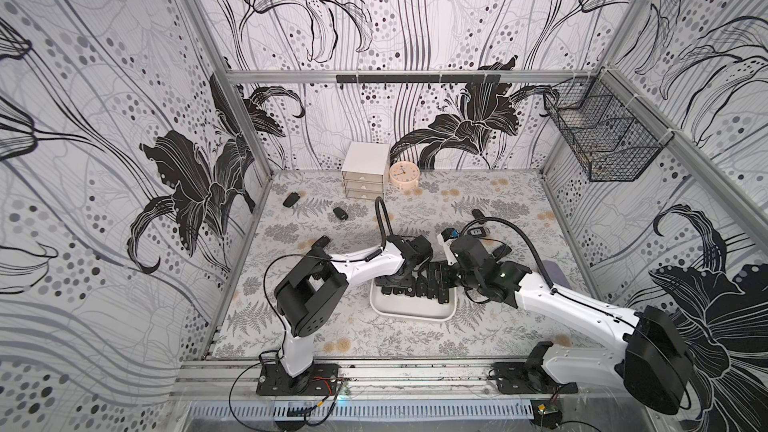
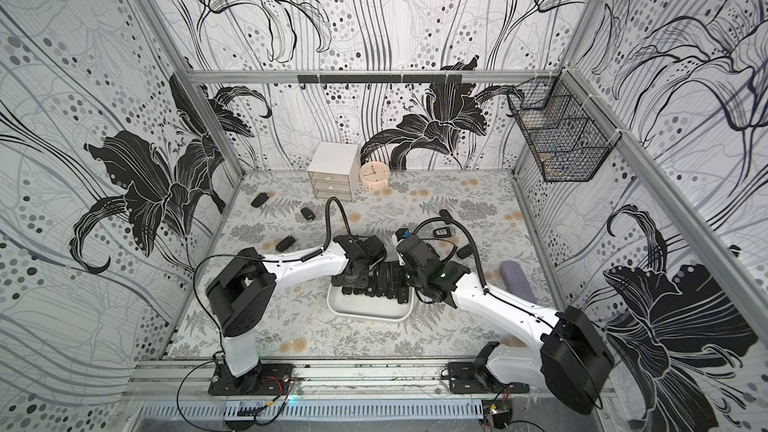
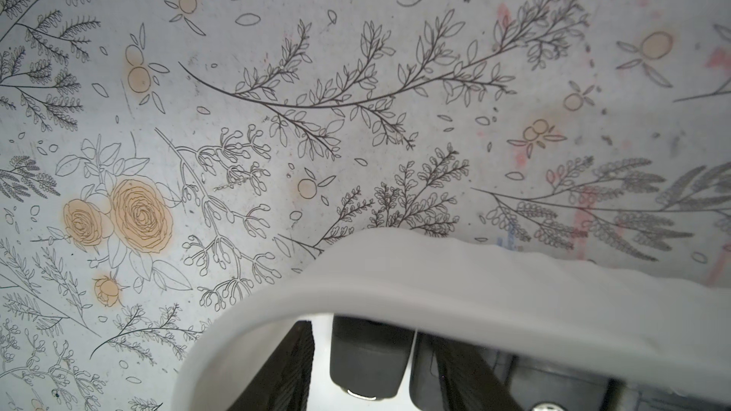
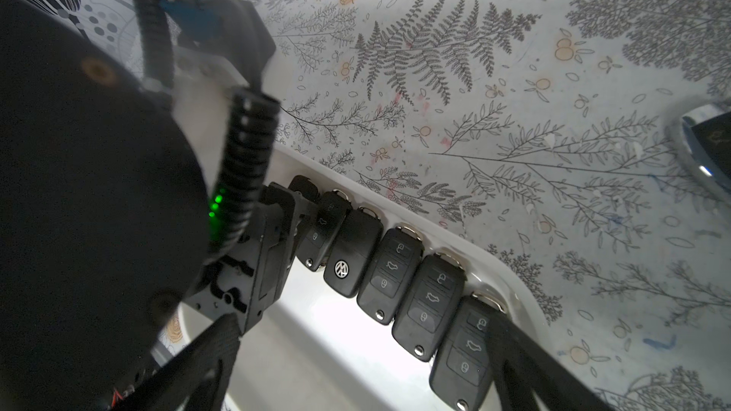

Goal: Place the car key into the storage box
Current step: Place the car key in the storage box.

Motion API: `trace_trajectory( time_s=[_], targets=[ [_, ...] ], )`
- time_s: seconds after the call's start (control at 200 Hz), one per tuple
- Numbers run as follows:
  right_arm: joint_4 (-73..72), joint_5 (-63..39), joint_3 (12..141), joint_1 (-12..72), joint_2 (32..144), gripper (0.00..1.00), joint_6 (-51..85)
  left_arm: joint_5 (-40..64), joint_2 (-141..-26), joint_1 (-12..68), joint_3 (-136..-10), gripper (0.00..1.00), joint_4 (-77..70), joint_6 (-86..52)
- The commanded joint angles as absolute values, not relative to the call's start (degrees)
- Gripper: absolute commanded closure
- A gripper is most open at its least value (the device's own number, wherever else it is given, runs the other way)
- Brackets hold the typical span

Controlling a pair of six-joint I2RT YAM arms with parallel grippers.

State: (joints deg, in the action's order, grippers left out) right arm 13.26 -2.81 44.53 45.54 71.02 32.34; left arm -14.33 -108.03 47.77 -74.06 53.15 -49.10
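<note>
The left gripper (image 3: pixel 372 334) reaches into the storage box (image 1: pixel 409 317) on the bench (image 1: pixel 332 326), jaws loose around a black car key (image 3: pixel 366 365), with a gap beside it. The right gripper (image 4: pixel 362 330) hangs wide open and empty over the box's row of key fobs (image 4: pixel 395 270).

Soft, even light fills the cell I am steering, seen in both top views. Shadows on the tablecloth (image 1: pixel 374 338) are faint, and the wide lens bows the wall posts (image 1: pixel 241 118) toward the edges. In the left wrist view the storage box (image 3: pixel 494 294) rim is a milky blur, too near to focus, while the cloth beyond is crisp. In the right wrist view glare bleaches the box floor, and the left arm (image 4: pixel 79 191) looms dark and soft.
</note>
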Motion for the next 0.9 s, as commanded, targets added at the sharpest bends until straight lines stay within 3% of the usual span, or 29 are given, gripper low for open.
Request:
trace_trajectory(
  time_s=[0.0, 0.165, 0.451, 0.891],
  targets=[
    [12.9, -2.5, 43.5, 45.3, 70.4, 0.00, 33.1, -15.0, -105.6, 47.6, -74.7, 0.47, 53.2, -49.6],
    [14.0, 1.4, 43.5, 45.2, 68.3, 0.00, 32.3, -14.4, -102.9, 47.6, -76.8, 0.45, 53.3, -49.7],
    [15.7, 11.1, 41.8, 43.3, 62.9, 0.00, 32.0, -13.4, -99.0, 47.5, -79.8, 0.00, 52.5, -50.1],
    [21.9, 9.7, 44.4, 30.4, 64.5, 0.00, 34.7, -10.4, -93.6, 44.9, -78.9, 0.01, 44.2, -51.1]
  ],
)
